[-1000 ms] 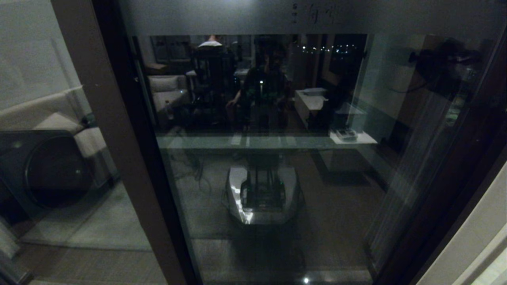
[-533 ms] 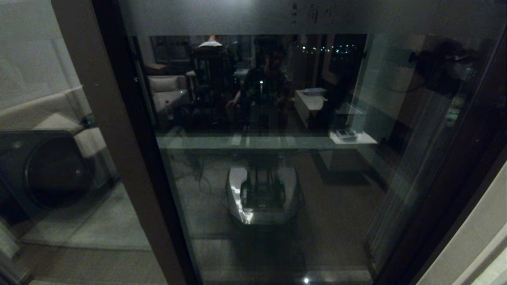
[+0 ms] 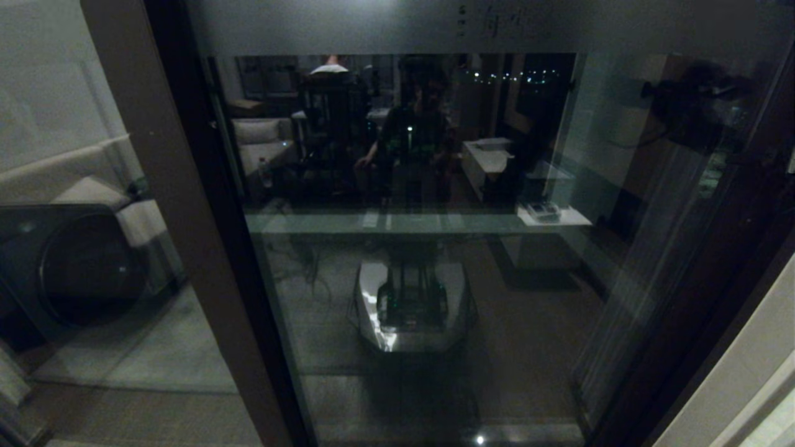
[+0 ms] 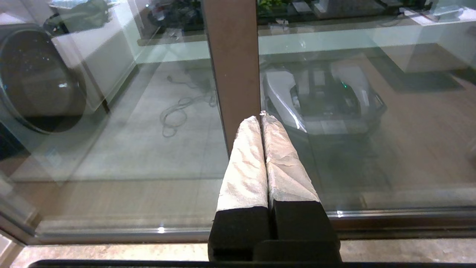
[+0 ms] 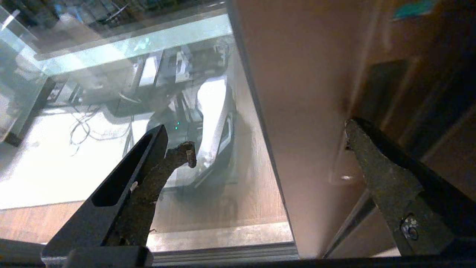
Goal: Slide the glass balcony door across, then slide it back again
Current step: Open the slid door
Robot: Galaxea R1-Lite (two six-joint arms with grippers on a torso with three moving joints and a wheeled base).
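The glass balcony door (image 3: 435, 292) fills the head view, mirroring the room and my own base. Its dark brown right stile (image 3: 714, 279) runs down the right side. In the right wrist view that stile (image 5: 308, 111) shows a small silver screw (image 5: 342, 178) and a dark recess (image 5: 379, 93). My right gripper (image 5: 270, 137) is open and straddles the stile, one finger (image 5: 375, 175) at its outer edge and the other finger (image 5: 160, 167) before the glass. My left gripper (image 4: 261, 118) is shut on nothing, its white-wrapped tips just short of another brown stile (image 4: 230, 56). Neither gripper shows clearly in the head view.
A brown stile (image 3: 149, 186) stands at the left, with a glass panel beyond it and a round-doored washing machine (image 3: 74, 267) behind that. The floor track (image 4: 409, 217) runs along the door's foot. A pale wall (image 3: 745, 372) borders the door frame on the right.
Almost nothing: both stiles stand where they were, and only the reflections near the top and right edge of the glass have shifted slightly.
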